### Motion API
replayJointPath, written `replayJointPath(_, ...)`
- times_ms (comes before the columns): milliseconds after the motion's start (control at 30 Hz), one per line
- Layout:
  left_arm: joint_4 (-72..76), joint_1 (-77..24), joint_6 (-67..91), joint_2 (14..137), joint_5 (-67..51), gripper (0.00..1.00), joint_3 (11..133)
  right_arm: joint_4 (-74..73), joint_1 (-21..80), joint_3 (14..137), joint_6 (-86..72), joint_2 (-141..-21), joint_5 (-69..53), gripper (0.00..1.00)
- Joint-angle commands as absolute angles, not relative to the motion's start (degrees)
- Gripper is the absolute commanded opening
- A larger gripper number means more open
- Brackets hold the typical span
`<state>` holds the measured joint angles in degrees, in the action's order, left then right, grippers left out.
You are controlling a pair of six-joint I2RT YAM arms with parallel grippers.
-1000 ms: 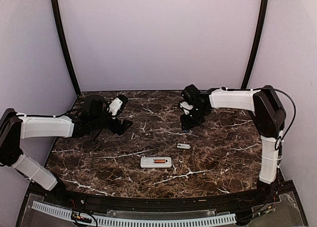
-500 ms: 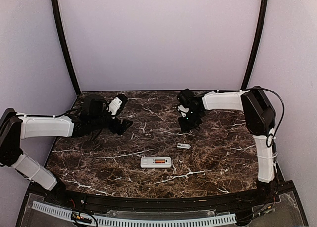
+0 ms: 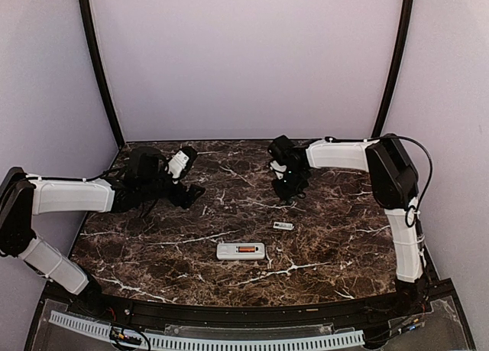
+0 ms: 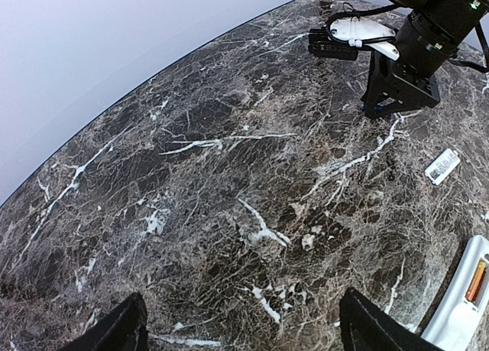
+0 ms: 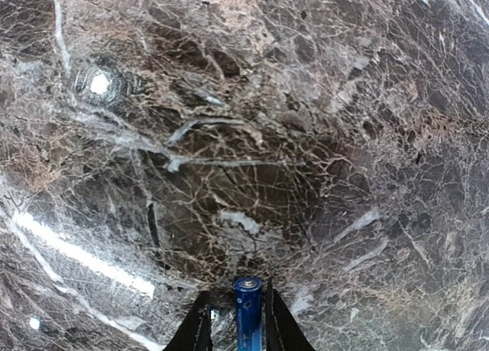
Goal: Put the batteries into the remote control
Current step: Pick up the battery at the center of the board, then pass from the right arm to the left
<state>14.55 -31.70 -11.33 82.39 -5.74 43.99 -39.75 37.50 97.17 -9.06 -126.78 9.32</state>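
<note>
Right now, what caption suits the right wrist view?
Right gripper closes around a blue battery on the dark marble table.

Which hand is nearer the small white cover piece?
Right. The right hand is just beyond the cover piece; the left hand is far to its left.

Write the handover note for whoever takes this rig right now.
Left gripper: open, empty, over the table on the left.
Right gripper: closing on the blue battery, which lies on the table beyond the remote control.
Remote control: lies back up near the front edge with its compartment open. The orange battery is seated in it.
Cover piece: on the table, apart from the remote control, to its right.
Done: orange battery in.
Left: seat the blue battery beside it, then probably refit the cover piece.
</note>
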Motion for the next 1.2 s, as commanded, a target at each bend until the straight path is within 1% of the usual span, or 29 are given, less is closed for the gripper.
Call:
replayJointPath(0,14.9,-31.4,-11.4,82.4,-6.4,0.86,43.9,-42.5,38.2,99.5,-8.3,-129.4,10.7,0.21)
replayJointPath(100,14.8,-31.4,-11.6,82.3,-6.1,0.86,43.7,-42.6,38.2,99.3,-8.4,-129.4,11.0,0.14)
replayJointPath(200,14.8,-31.4,-11.7,82.2,-5.9,0.86,43.7,-42.6,38.2,98.8,-8.5,-129.1,11.0,0.05)
replayJointPath(300,14.9,-31.4,-11.7,82.4,-6.2,0.86,43.8,-42.6,38.2,98.8,-8.4,-128.3,10.3,0.00)
replayJointPath(433,15.1,-31.4,-11.5,82.3,-6.3,0.86,43.8,-42.9,38.2,99.7,-8.4,-126.0,8.9,0.00)
replayJointPath(533,15.3,-31.4,-11.5,81.9,-6.4,0.86,43.7,-41.7,38.2,100.1,-7.5,-122.8,5.7,0.00)
replayJointPath(600,15.7,-31.4,-11.4,81.4,-6.5,0.86,43.5,-38.9,38.2,99.1,-5.8,-119.7,1.0,0.00)
replayJointPath(733,16.1,-31.4,-11.2,79.9,-7.9,0.86,43.2,-30.0,38.3,94.7,-2.4,-111.4,-12.3,0.00)
replayJointPath(900,17.1,-31.4,-10.1,76.9,-13.8,0.83,43.3,-18.5,39.3,89.0,-1.2,-101.1,-22.9,0.00)
replayJointPath(1000,19.6,-31.7,-9.1,75.2,-19.5,0.81,43.3,-13.4,40.8,87.4,-1.1,-97.5,-25.0,0.00)
replayJointPath(1167,25.7,-33.5,-5.3,74.6,-24.4,0.78,45.2,-5.7,43.0,85.8,-3.4,-93.8,-26.1,0.00)
